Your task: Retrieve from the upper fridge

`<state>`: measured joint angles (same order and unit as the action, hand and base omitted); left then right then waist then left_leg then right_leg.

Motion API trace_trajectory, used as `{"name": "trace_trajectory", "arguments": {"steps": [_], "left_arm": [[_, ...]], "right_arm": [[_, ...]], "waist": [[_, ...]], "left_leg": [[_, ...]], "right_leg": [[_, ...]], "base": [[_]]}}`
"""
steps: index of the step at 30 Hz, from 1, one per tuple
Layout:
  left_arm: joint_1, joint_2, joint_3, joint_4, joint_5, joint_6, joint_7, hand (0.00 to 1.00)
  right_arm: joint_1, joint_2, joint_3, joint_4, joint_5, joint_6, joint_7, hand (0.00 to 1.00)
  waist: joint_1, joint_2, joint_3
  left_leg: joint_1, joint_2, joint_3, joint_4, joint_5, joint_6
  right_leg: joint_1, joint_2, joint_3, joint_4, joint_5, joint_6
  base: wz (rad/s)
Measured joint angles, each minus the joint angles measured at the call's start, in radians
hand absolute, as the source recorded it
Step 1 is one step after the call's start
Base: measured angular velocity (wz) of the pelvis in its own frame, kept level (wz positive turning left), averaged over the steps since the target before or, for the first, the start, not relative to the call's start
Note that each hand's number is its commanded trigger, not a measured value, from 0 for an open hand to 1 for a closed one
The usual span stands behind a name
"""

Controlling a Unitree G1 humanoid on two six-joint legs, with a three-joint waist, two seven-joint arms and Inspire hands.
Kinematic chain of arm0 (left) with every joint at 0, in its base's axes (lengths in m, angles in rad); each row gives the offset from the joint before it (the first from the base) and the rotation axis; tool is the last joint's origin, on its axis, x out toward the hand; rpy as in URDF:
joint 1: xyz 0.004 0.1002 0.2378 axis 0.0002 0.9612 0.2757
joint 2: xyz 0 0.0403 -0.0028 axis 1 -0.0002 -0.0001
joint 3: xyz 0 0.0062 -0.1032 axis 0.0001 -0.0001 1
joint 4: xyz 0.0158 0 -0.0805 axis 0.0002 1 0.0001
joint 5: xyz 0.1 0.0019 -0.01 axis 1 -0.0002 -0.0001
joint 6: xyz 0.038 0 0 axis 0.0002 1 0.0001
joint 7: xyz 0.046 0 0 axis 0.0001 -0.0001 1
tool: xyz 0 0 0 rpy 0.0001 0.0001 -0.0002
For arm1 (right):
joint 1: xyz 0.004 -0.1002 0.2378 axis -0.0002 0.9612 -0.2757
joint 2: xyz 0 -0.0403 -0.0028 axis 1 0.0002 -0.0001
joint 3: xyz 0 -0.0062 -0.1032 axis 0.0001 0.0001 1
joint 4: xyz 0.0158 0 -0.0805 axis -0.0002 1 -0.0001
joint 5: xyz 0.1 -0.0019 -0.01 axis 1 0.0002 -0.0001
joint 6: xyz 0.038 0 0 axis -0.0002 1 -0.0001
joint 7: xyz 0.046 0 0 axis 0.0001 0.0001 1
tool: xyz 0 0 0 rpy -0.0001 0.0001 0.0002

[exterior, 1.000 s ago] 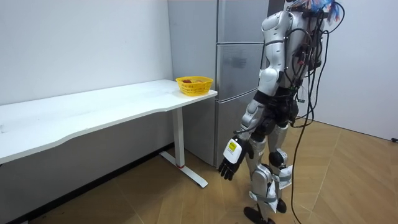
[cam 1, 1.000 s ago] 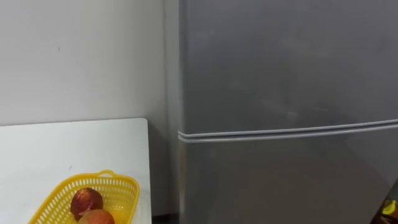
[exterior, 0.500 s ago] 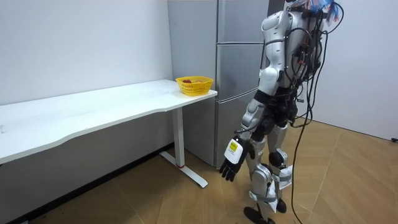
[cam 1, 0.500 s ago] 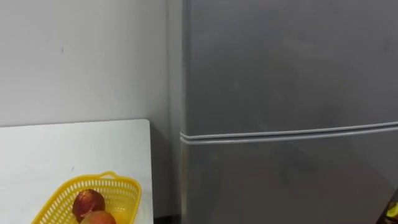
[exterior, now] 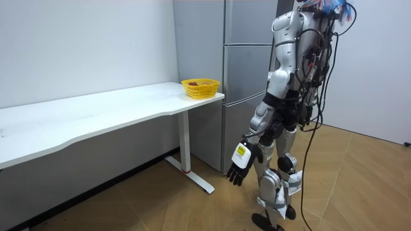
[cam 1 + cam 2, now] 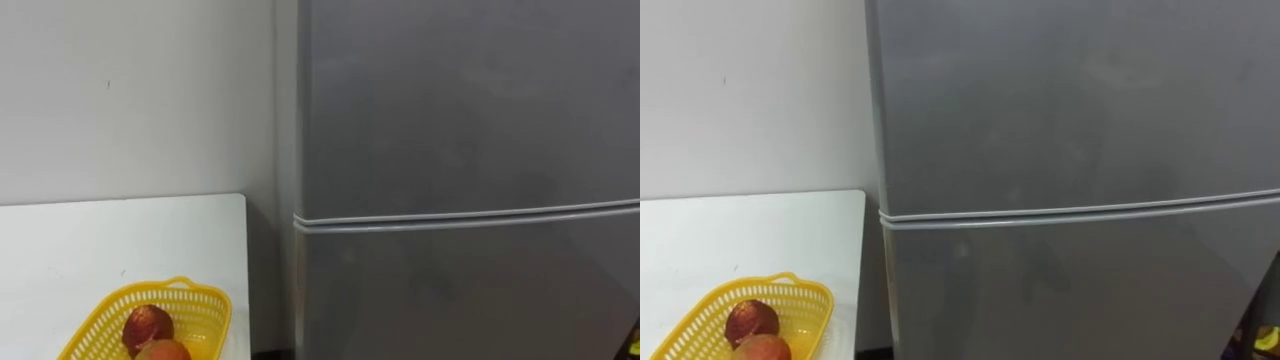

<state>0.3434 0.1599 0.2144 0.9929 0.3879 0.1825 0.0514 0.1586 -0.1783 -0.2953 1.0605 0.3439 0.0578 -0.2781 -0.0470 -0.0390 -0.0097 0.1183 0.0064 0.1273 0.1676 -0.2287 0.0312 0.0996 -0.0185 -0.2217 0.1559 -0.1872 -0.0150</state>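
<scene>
Even, bright room light; dull sheen on fridge door [image 6: 460,100]; shade beneath table [image 5: 96,114].

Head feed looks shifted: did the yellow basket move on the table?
No. In the room view the yellow basket sits at the same table corner beside the fridge; the eye-view shift is the camera's.

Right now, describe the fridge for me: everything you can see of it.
The fridge is a tall grey box with a smooth, metal-looking front, upright by the white wall. Two pale horizontal seams split it into an upper, a middle and a lower door; all are shut, no handle visible. The white table ends beside it, a gap between. The robot stands before it, its left hand hanging open by its leg, touching none of the doors.
</scene>
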Motion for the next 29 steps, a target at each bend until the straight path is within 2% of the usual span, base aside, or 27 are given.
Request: {"name": "trace_trajectory", "arguments": {"steps": [6,11,15,17,24,29], "left_arm": [[-0.021,-0.028,0.018,0.058,0.013,0.000,0.007,0.00],[-0.031,-0.036,0.018,0.089,0.043,0.001,0.002,0.00],[-0.034,-0.036,0.016,0.098,0.044,0.007,-0.023,0.00],[-0.037,-0.036,0.016,0.098,0.047,0.009,-0.034,0.00],[-0.045,-0.044,0.000,0.095,0.047,0.023,-0.040,0.00],[-0.053,-0.051,-0.002,0.097,0.047,0.023,-0.040,0.00]], "right_arm": [[-0.012,0.025,0.000,0.112,-0.018,0.007,0.053,0.00],[-0.013,0.033,0.009,0.137,-0.039,0.008,0.089,0.00],[-0.023,0.034,0.041,0.141,-0.087,0.008,0.118,0.00],[-0.022,0.036,0.059,0.141,-0.114,0.008,0.140,0.00],[-0.024,0.035,0.184,0.164,-0.165,0.010,0.199,0.00],[-0.024,0.036,0.204,0.177,-0.227,0.011,0.208,0.00]], "waist": [[0.008,0.007,0.0018],[0.026,0.013,0.0055],[0.027,0.020,0.0092],[0.024,0.023,0.0097],[0.047,0.023,0.0103],[0.064,0.021,0.0104]], "left_leg": [[0.003,0.000,0.000,0.000,0.000,0.000],[0.007,0.001,0.000,-0.001,0.000,0.000],[0.005,0.001,-0.005,-0.002,0.000,0.000],[-0.002,-0.001,-0.022,-0.002,0.000,0.000],[-0.003,-0.002,-0.025,-0.002,0.000,0.000],[-0.002,-0.003,-0.023,-0.001,0.000,0.000]], "right_leg": [[0.001,0.001,0.001,-0.003,0.000,0.000],[0.004,0.000,0.000,-0.005,-0.001,0.000],[0.004,0.000,-0.003,-0.004,-0.001,0.000],[0.003,0.000,-0.011,-0.005,-0.002,0.000],[0.003,0.000,-0.010,-0.005,-0.003,0.000],[0.003,0.001,-0.003,-0.005,-0.003,0.000]], "base": [[0.00],[0.01],[0.04],[0.15],[0.01],[-0.02]]}}
